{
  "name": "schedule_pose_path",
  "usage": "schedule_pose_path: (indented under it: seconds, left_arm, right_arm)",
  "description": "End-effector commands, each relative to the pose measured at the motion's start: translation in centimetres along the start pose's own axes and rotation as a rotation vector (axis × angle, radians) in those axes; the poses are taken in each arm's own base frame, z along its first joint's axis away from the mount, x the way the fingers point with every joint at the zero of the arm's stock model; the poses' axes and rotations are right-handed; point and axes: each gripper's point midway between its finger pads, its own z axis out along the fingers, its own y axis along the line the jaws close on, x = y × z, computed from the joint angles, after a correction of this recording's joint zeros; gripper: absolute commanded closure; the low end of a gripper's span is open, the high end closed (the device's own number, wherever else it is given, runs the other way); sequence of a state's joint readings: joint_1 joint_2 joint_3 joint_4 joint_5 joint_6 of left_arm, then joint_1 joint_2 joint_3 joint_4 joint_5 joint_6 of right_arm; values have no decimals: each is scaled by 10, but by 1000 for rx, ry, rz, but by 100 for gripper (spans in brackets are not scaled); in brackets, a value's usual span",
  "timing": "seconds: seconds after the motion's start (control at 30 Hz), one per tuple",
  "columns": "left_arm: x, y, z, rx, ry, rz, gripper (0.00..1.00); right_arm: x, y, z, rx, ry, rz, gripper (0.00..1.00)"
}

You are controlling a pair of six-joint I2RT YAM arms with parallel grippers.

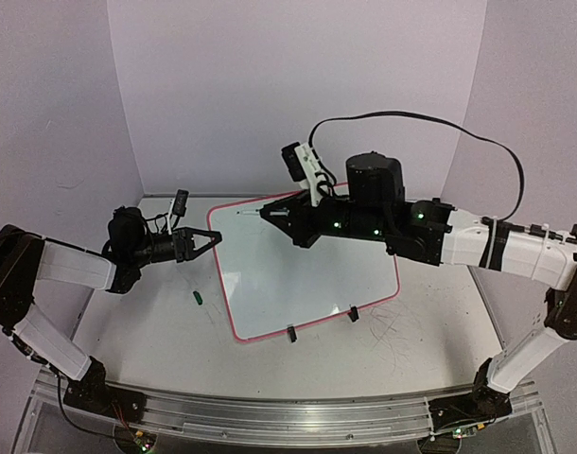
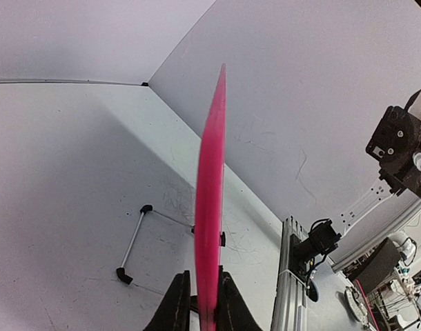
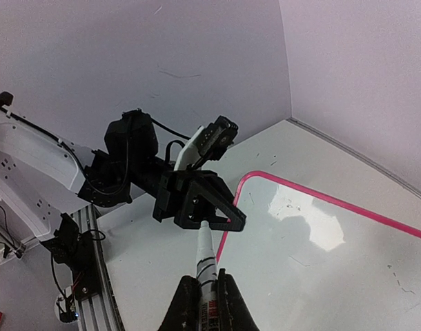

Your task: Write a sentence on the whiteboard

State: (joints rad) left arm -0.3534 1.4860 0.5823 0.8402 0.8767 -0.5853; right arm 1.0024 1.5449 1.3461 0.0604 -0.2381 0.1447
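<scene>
- left gripper (image 2: 205, 279) clamped on whiteboard (image 1: 307, 274) pink rim
- right gripper (image 3: 205, 281) clenched around white marker (image 3: 206, 252), tip near board's far corner
- small green piece (image 1: 198, 297) lies on tabletop (image 1: 156, 340)

The whiteboard (image 2: 210, 179) is dead edge-on here, just a blurry pink strip running from bottom centre up to the top middle of the frame. The left gripper (image 2: 205, 307) sits at the bottom with a black finger (image 2: 174, 307) on each side of the rim, pinching it. A small black clip (image 2: 222, 239) pokes out low on the strip. Left of that, the table (image 2: 59, 207) has grey scribbles (image 2: 172, 200) and a thin white rod (image 2: 132, 243) with black ends. There's a metal rail (image 2: 288, 276) lower right, and a chunky black arm part (image 2: 404, 148) at the right edge.
</scene>
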Motion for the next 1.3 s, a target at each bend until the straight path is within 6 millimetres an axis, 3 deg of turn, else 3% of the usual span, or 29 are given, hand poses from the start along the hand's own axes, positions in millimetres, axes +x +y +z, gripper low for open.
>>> schedule_pose_path:
  seconds: [0.0,0.23,0.67,0.9,1.27]
  left_arm:
    - [-7,-10,2,22,-8,100,92]
    - [0,-22,4,39,-2,158,100]
    - [10,-27,-1,54,17,176,100]
    - [8,-24,1,47,18,164,100]
    - [10,-22,1,39,21,153,100]
  right_arm:
    - [0,3,9,35,14,-44,100]
    - [10,0,7,60,33,-37,100]
    - [7,4,6,111,29,-58,100]
    - [19,3,11,151,66,-82,100]
    - [25,-10,10,226,71,-119,100]
